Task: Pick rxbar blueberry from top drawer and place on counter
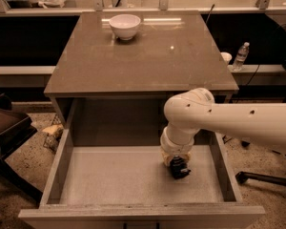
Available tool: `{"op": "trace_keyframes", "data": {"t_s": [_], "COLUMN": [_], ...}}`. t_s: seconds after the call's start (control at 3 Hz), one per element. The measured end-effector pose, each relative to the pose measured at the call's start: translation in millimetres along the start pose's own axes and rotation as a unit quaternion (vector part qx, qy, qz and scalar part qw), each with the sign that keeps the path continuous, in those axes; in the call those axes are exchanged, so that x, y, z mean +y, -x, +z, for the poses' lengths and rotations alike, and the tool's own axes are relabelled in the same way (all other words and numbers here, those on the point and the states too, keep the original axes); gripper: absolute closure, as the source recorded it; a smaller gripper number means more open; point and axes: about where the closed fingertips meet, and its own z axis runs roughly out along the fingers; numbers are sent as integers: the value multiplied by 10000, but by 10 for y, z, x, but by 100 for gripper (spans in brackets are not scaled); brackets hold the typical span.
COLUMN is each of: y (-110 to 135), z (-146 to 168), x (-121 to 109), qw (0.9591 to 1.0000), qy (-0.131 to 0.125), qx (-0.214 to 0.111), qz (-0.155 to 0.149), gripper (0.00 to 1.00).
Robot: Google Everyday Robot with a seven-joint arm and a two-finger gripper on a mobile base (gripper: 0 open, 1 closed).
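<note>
The top drawer (114,175) stands pulled wide open below the counter (148,56). My white arm comes in from the right and bends down into the drawer. My gripper (179,168) is low over the drawer floor at the right of its middle, dark at the tip. A small dark shape sits right at the tip; I cannot tell whether it is the rxbar blueberry or part of the gripper. No bar shows elsewhere on the drawer floor or on the counter.
A white bowl (125,26) stands at the back of the counter. A water bottle (241,56) is on a ledge at the right. A dark chair (7,128) is at the left, and a chair base (264,178) lies on the floor at the right.
</note>
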Motion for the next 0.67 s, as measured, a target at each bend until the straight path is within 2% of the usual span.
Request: {"op": "trace_keyframes", "data": {"t_s": [0.67], "y": [-22], "z": [-20], "x": [32], "qw": [10000], "qy": [53], "qx": [36], "qz": [-12], "gripper": [100]}}
